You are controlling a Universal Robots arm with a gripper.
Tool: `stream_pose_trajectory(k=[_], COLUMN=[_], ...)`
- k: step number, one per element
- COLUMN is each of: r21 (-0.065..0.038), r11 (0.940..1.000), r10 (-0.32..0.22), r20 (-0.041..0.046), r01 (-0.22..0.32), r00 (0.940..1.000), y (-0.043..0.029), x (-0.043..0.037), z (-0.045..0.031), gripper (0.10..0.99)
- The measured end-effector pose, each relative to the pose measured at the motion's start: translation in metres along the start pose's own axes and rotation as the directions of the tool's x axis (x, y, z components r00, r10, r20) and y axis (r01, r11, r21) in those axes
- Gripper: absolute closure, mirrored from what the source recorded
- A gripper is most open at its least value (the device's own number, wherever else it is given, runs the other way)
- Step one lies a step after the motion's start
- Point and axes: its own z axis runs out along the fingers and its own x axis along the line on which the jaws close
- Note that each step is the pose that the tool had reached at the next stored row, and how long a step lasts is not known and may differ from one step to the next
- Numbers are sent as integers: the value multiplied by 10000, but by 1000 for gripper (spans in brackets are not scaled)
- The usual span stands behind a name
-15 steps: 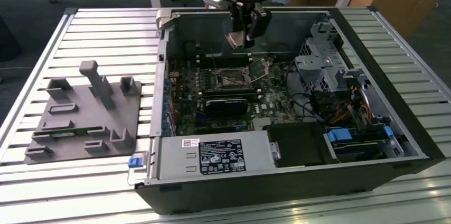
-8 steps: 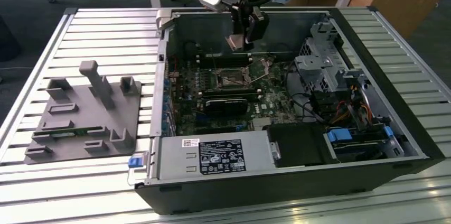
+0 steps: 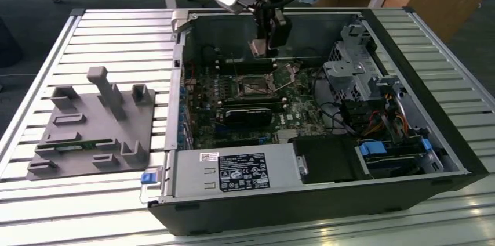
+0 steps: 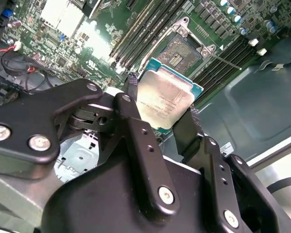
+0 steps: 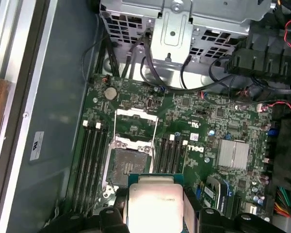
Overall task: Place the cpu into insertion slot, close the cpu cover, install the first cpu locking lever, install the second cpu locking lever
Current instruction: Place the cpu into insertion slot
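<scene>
- The gripper [image 4: 162, 102] pinches the cpu [image 4: 170, 90] by two opposite edges between its black fingers [image 4: 136, 131].
- The chip hangs clear of the uncovered insertion slot [image 4: 180, 50], unseated.
- It looks light and stiff but fragile, so the edge hold suits it.

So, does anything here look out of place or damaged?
Nothing stands out. The gripper holds the cpu above the motherboard; the insertion slot is uncovered, its cpu cover swung open.
</scene>
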Motion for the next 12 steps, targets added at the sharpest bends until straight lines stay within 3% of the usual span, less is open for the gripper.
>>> stream_pose_trajectory(k=[12], r21=[-3], r11=[9998], r10=[199], r20=[18], r01=[-199], r00=[9998], y=[27], x=[26], z=[83], gripper=[545])
